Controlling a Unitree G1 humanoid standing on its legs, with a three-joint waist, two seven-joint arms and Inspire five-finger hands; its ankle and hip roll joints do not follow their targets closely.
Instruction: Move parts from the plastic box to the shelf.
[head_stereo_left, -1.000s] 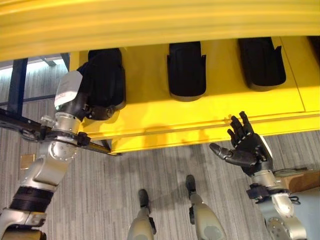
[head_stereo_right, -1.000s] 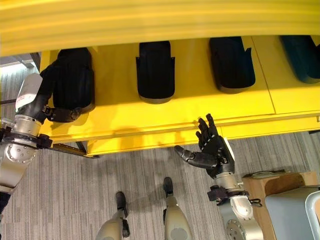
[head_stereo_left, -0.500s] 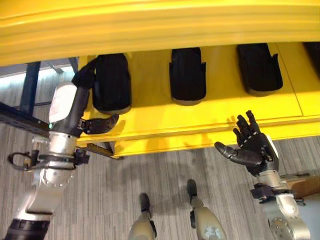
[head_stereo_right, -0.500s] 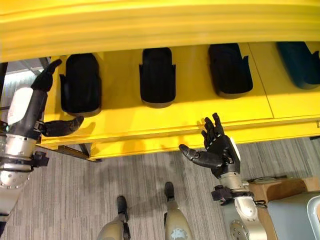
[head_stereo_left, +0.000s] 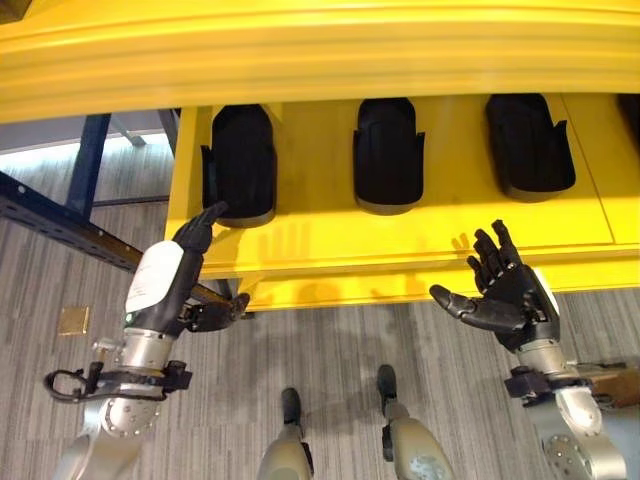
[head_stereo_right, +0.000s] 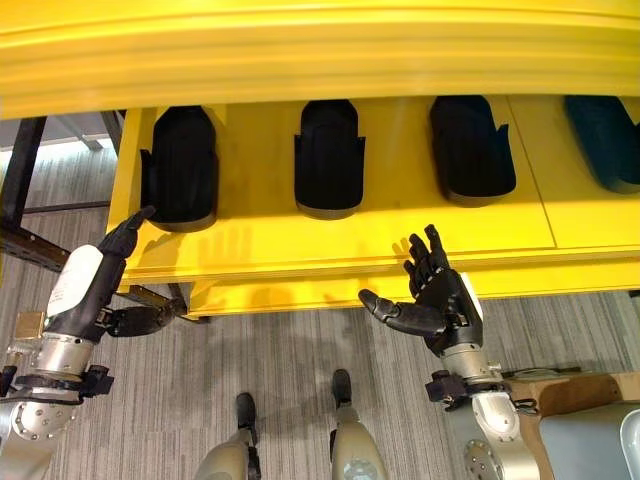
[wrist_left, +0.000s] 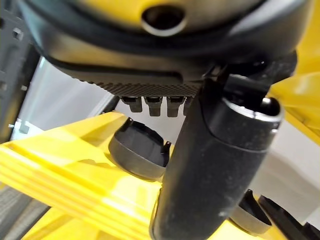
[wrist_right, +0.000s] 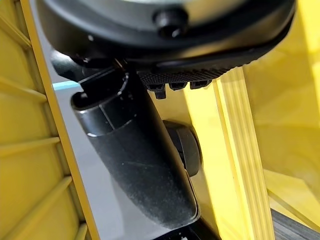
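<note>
In the left eye view, a big yellow shelf (head_stereo_left: 330, 215) fills the top half of the frame. Three black parts sit on it in a row: the left part (head_stereo_left: 239, 163), the middle part (head_stereo_left: 389, 153) and the right part (head_stereo_left: 528, 145). They look smooth, rounded at one end, likely hard plastic. They lie side by side with gaps, probably so each is easy to reach. The left hand (head_stereo_left: 185, 275) is at the lower left, fingertips over the shelf edge, fingers straight and holding nothing. The right hand (head_stereo_left: 502, 292) is at the lower right, spread wide and holding nothing too.

In the right eye view, a dark bluish part (head_stereo_right: 605, 140) shows at the upper right.

In the left wrist view, the thumb (wrist_left: 215, 165) stands straight, with a round black part past it.

In the right wrist view, ribbed yellow walls show; what else is there is hard to tell.
</note>
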